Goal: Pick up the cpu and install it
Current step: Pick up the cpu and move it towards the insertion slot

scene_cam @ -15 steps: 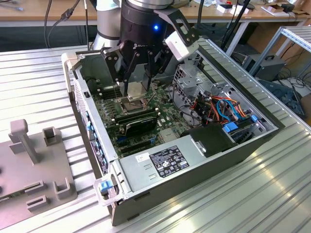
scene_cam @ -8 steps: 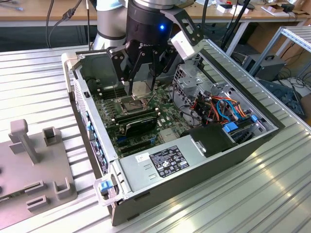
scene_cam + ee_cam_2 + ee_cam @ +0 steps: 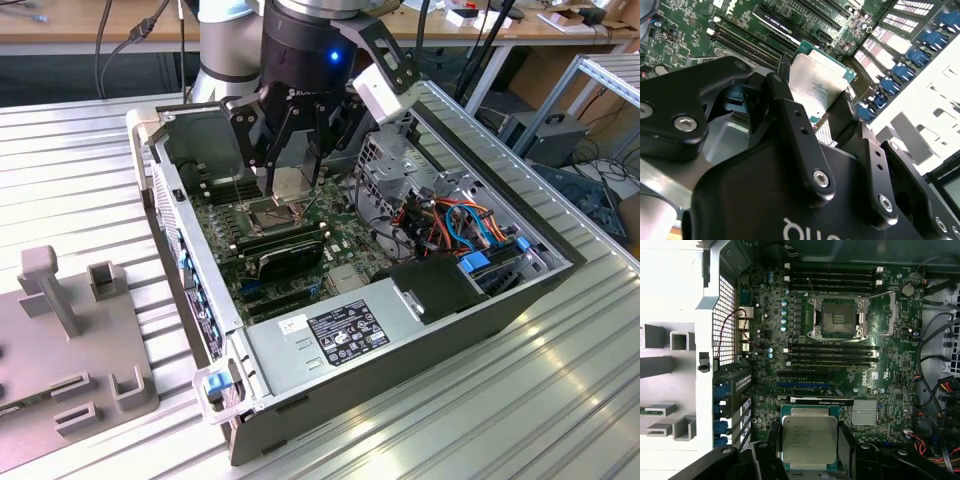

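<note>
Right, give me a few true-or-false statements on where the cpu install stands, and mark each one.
1. The gripper is clamped on the cpu. True.
2. The cpu is seated in the socket. False: the socket is empty, and the cpu hangs above the motherboard between the gripper's fingers.
3. The socket's metal frame is shut over it. False: it is swung open to one side.
4. The computer case is open, with the motherboard showing. True.
</note>
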